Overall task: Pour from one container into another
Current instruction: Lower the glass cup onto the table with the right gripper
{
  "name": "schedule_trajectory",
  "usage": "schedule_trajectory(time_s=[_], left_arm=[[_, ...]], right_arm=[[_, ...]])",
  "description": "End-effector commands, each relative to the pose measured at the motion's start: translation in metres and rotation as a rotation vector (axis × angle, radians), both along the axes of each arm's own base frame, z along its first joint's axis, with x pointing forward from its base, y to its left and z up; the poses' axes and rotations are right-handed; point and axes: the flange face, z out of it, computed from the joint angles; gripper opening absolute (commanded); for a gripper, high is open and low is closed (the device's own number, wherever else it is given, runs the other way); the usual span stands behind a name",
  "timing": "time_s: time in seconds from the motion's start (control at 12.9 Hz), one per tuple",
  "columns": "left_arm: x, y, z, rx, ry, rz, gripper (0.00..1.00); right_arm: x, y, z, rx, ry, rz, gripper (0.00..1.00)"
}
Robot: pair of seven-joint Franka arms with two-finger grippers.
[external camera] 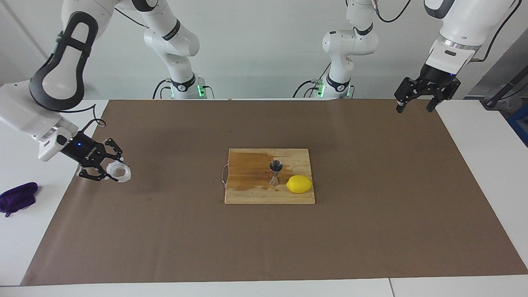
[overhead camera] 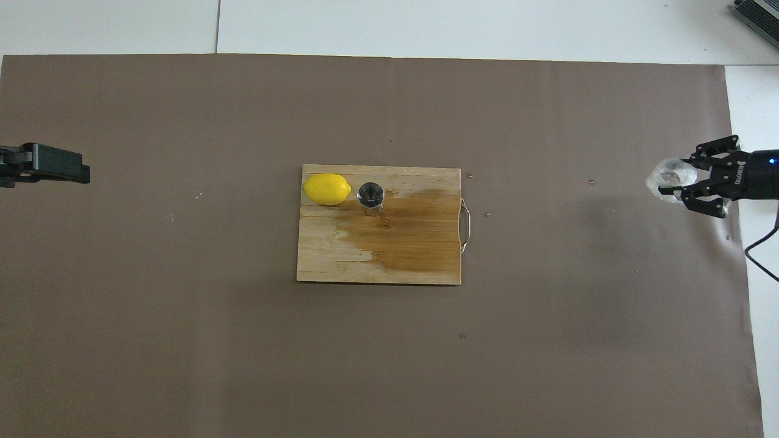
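Brown paper covers the white desk [external camera: 474, 132], and at its centre sits a wooden cutting board [external camera: 255, 194], darkly wet across one half. On it the steel jigger [external camera: 275, 172] stands upright, a lemon [external camera: 299, 184] just beside it at four o'clock in the facing view. Out at nine o'clock, the right pincer [external camera: 110, 170] is clenched around the glass cup [external camera: 119, 171], low over the paper's edge. Up at two o'clock, the left pincer [external camera: 414, 106] hangs released, empty, waiting. A purple cloth [external camera: 17, 198] lies off the paper.
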Motion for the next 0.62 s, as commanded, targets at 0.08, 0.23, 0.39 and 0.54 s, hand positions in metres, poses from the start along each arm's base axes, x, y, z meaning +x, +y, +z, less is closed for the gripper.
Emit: schedule_trajectory(time_s=[0.08, 0.23, 0.39, 0.54], left_arm=[[-0.008, 0.003, 0.002, 0.018, 0.006, -0.009, 1.00], [-0.008, 0.004, 0.002, 0.018, 0.006, -0.008, 1.00], [-0.008, 0.004, 0.002, 0.018, 0.006, -0.008, 1.00], [-0.008, 0.004, 0.002, 0.018, 0.006, -0.008, 1.00]], right_arm=[[-0.032, -0.037, -0.060, 0.107, -0.030, 0.116, 0.00], [-0.036, -0.043, -0.095, 0.158, -0.070, 0.179, 0.00], [-0.028, -0.044, -0.104, 0.154, -0.098, 0.216, 0.00], [-0.022, -0.038, -0.109, 0.161, -0.112, 0.234, 0.00]])
